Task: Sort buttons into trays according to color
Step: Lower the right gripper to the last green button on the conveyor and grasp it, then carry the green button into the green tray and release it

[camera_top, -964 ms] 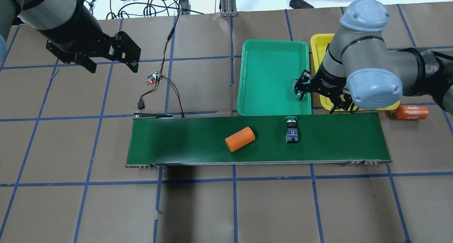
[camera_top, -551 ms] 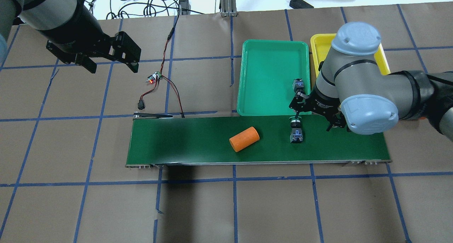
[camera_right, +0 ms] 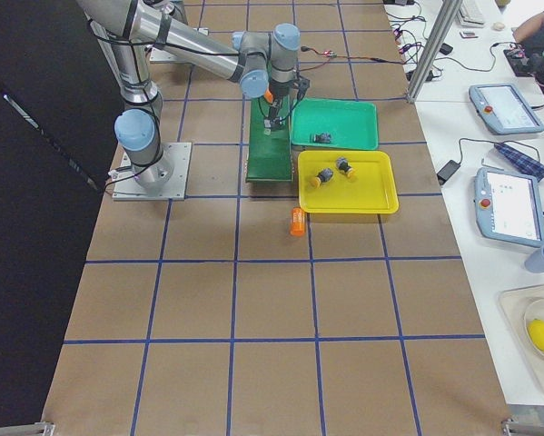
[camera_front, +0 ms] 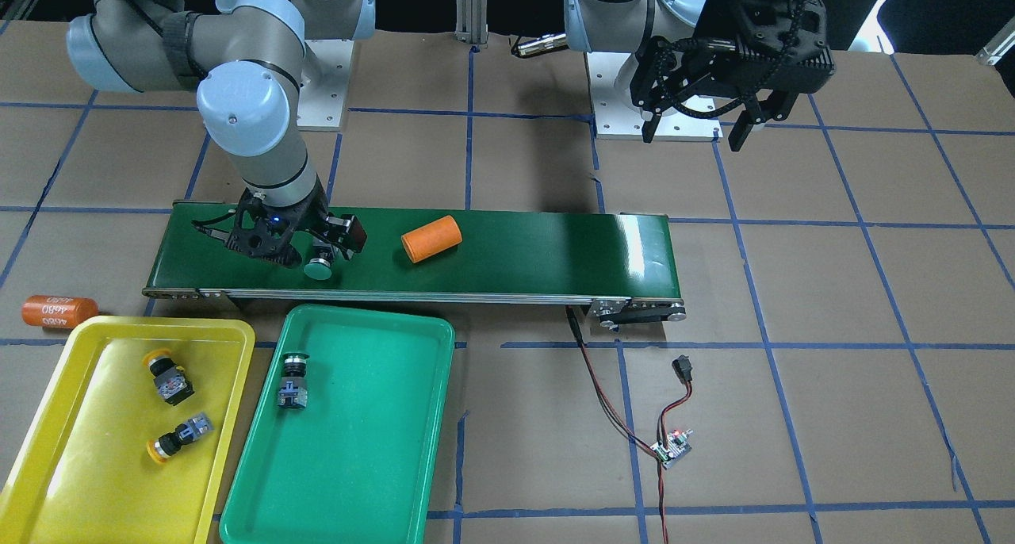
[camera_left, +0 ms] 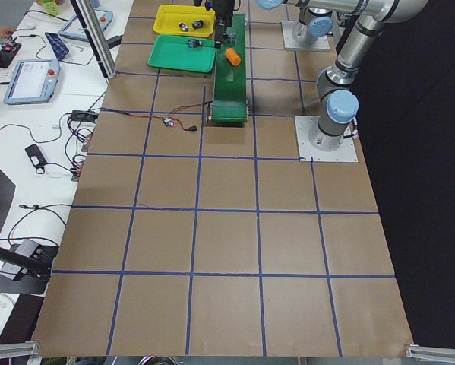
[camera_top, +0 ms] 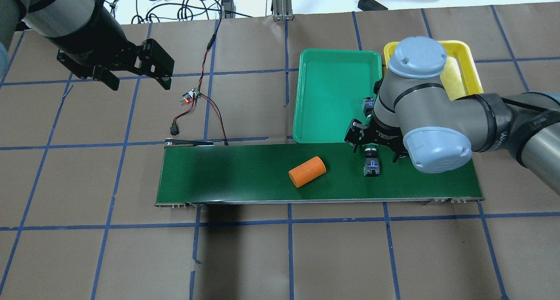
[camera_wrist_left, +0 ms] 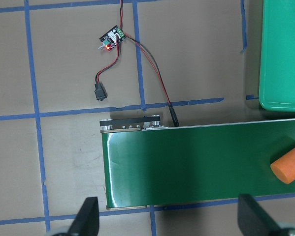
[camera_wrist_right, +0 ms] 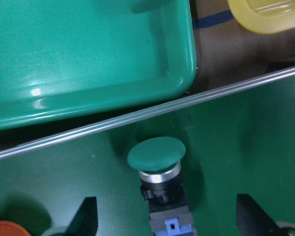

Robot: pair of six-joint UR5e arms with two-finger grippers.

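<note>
Green-capped button [camera_front: 319,266] lies on its side on the conveyor belt [camera_front: 515,250], by the belt's edge facing the trays and toward the end on my right. Seen from the front, my right claw [camera_front: 315,250] sits low over it, spread wide and straddling it. An orange cylinder [camera_front: 431,238] lies farther along the belt, apart from the button. On the table [camera_front: 872,330] just off that belt edge, the green tray [camera_front: 373,465] holds a second green button [camera_front: 292,385] near its side next to the yellow tray [camera_front: 87,480]. The yellow tray holds two yellow buttons [camera_front: 166,379] [camera_front: 178,435]. Another cylinder marked 4680 [camera_front: 59,310] lies on the table by the yellow tray's corner. My left claw [camera_front: 694,132] hangs above the table off the belt's other end, spread wide and holding nothing.

From overhead, my right arm [camera_top: 420,103] covers part of the yellow tray. The button's cap points at the green tray and its grey body at the belt's opposite edge.

Both side views show all this too small to judge either claw.

My left wrist camera looks down on the belt's end and a small circuit board [camera_wrist_left: 111,40] on red-black wires.

My right wrist camera shows the green cap just short of the belt's edge, my fingers [camera_wrist_right: 88,219] far apart on either side, not touching it.
</note>
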